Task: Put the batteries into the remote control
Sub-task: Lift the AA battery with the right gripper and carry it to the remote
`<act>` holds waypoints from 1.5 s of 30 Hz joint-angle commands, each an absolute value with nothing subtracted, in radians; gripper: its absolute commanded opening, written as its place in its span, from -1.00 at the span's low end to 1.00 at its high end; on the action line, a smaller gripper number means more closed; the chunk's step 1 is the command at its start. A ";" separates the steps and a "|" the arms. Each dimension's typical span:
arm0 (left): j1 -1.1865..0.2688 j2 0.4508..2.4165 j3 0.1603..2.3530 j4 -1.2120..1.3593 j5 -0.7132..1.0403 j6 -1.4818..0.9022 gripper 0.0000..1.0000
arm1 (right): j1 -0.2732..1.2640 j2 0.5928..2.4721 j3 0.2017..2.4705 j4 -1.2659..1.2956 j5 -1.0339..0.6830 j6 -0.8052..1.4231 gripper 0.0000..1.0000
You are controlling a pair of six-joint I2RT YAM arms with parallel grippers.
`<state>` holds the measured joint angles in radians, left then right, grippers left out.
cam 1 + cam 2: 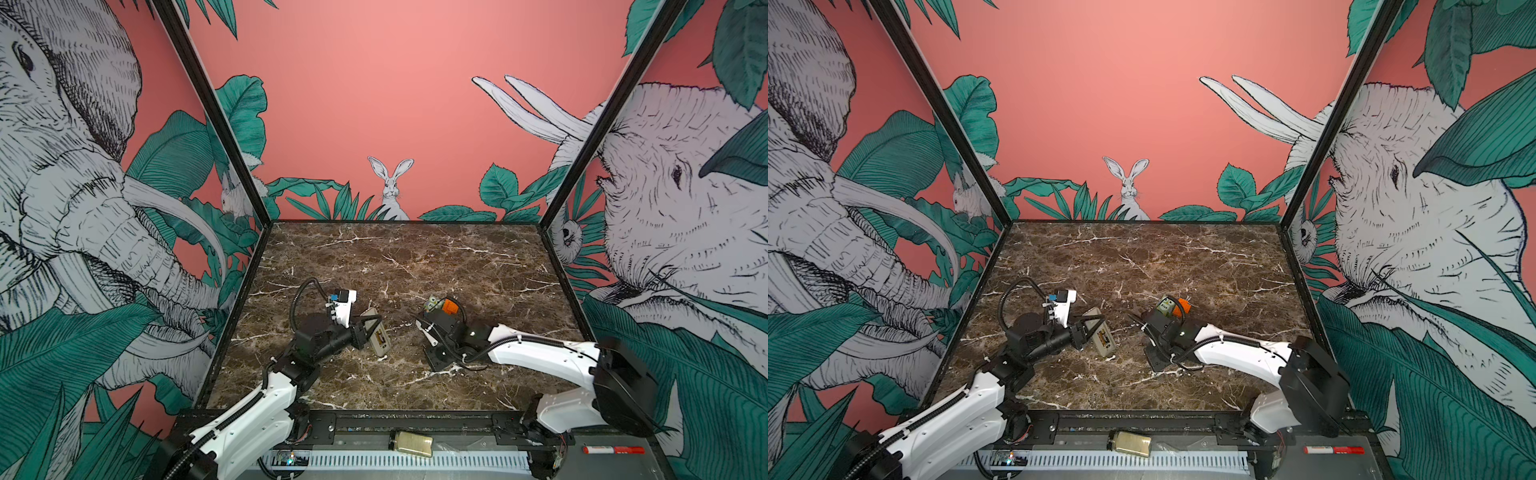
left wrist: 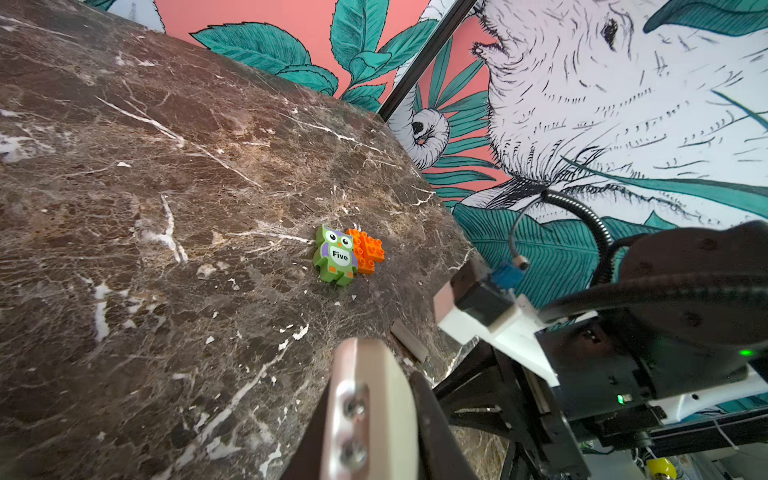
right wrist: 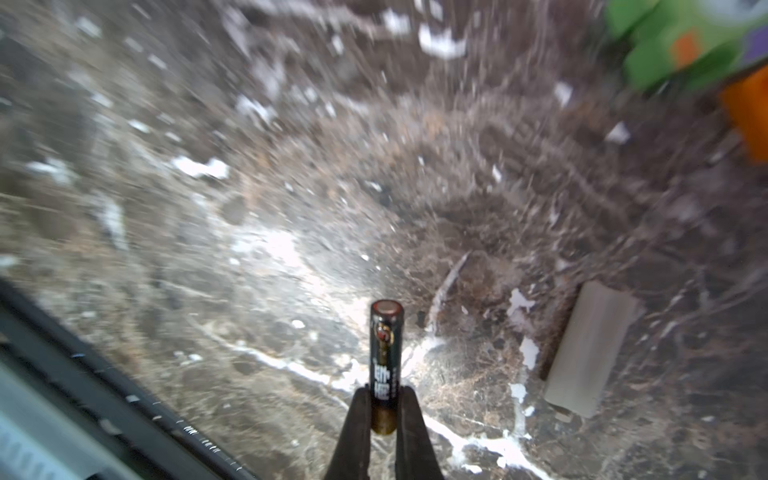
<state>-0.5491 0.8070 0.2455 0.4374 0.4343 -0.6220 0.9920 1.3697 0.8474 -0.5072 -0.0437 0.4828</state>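
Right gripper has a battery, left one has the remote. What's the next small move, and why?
Probably swing the battery across toward the remote control: the right gripper is shut on it, well apart from the remote, which the left gripper holds tilted with its battery recess exposed.

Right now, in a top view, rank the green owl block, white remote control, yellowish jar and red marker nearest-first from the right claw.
1. Green owl block, just behind right claw.
2. White remote control, left.
3. Yellowish jar, front rail.
4. Red marker, front right.
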 commanded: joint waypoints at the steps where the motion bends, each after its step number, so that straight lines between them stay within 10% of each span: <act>1: -0.554 0.806 0.236 0.531 0.443 -0.676 -1.00 | 0.987 1.303 0.864 -0.480 -0.044 0.450 -1.00; 45: -0.566 0.900 0.190 0.709 0.368 -0.936 -1.00 | 1.098 1.540 1.404 -0.773 -0.101 0.373 -1.00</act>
<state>-0.5606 0.8997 0.2054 0.6437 0.3805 -0.9096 1.0870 1.5238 1.3735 -0.7250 -0.1150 0.3771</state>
